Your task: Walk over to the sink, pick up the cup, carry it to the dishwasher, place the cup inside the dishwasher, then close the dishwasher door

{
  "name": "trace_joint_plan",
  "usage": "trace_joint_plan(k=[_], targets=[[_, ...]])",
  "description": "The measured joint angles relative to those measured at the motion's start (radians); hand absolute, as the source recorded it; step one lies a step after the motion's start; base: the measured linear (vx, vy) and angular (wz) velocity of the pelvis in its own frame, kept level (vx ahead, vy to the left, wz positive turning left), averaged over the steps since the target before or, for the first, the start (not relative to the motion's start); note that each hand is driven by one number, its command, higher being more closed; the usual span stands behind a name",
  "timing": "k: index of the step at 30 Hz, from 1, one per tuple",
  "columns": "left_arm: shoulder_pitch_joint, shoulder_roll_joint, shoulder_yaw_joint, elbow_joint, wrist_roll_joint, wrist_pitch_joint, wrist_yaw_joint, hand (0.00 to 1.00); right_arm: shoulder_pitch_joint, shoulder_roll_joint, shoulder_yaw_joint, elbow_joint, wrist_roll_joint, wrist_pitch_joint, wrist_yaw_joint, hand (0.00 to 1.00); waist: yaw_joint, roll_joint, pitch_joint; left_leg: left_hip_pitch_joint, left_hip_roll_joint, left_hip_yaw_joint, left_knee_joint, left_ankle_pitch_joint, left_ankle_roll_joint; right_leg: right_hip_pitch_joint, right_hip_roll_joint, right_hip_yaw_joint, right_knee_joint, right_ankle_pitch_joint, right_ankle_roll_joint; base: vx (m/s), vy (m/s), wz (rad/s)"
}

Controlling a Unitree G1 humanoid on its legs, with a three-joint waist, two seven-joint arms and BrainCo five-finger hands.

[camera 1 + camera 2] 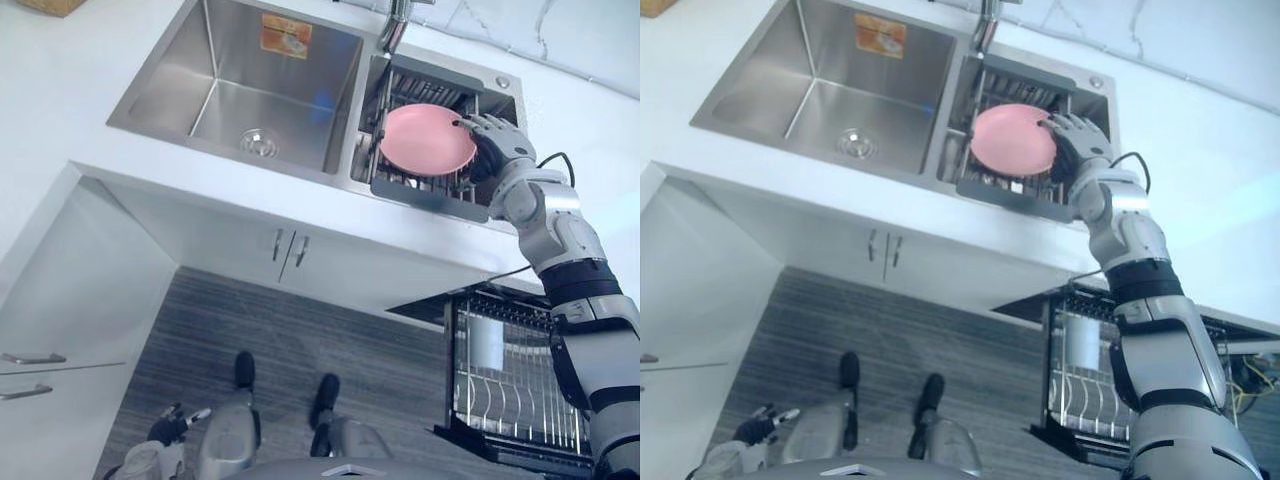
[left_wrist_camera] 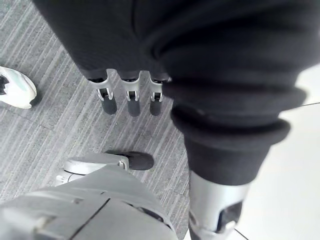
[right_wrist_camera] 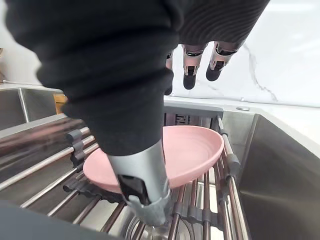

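Note:
A shallow pink bowl (image 1: 425, 138) lies on a dark drying rack (image 1: 415, 190) set over the right basin of the steel sink (image 1: 160, 80). No cup can be made out by the sink. My right hand (image 1: 492, 140) is at the bowl's right rim, open: its fingers (image 3: 190, 75) reach out above the bowl (image 3: 192, 145) and the thumb (image 3: 145, 200) sits low in front of it. My left hand (image 1: 170, 425) hangs open near the floor, holding nothing, fingers (image 2: 132, 100) straight. The dishwasher (image 1: 455, 440) stands open at lower right with its wire basket (image 1: 520, 400) pulled out.
A tap (image 1: 395, 25) rises behind the basins. The left basin's drain (image 1: 260, 143) is bare. A pale cylindrical thing (image 1: 487, 340) stands in the dishwasher basket. Cabinet doors (image 1: 290, 250) sit under the counter. A person's white shoe (image 2: 17, 87) is on the grey floor.

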Motion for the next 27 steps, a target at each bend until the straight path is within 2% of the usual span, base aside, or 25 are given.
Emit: trace_joint_plan(k=[10, 14, 27], targets=[[-0.013, 0.001, 0.000, -0.002, -0.038, -0.020, 0.000, 0.00, -0.063, -0.022, 0.013, 0.038, -0.033, 0.007, -0.004, 0.00, 0.004, 0.004, 0.030, -0.028, 0.000, 0.000, 0.000, 0.007, 0.000, -0.018, 0.002, 0.000, -0.018, 0.016, -0.004, 0.01, 0.002, 0.00], [-0.018, 0.006, -0.020, -0.013, -0.039, -0.022, 0.000, 0.00, -0.091, -0.025, 0.049, 0.046, -0.032, 0.008, -0.012, 0.00, 0.005, 0.015, 0.049, -0.029, -0.001, -0.001, 0.006, 0.012, 0.008, -0.018, 0.003, -0.001, -0.021, 0.022, -0.005, 0.06, 0.005, 0.00], [-0.034, 0.009, -0.032, -0.036, -0.087, -0.041, -0.019, 0.00, -0.145, -0.064, 0.052, 0.084, -0.032, 0.015, -0.023, 0.00, 0.011, 0.044, 0.095, -0.058, -0.001, -0.008, 0.006, 0.023, 0.010, -0.040, 0.003, -0.022, -0.021, 0.026, -0.008, 0.05, 0.004, 0.03]])
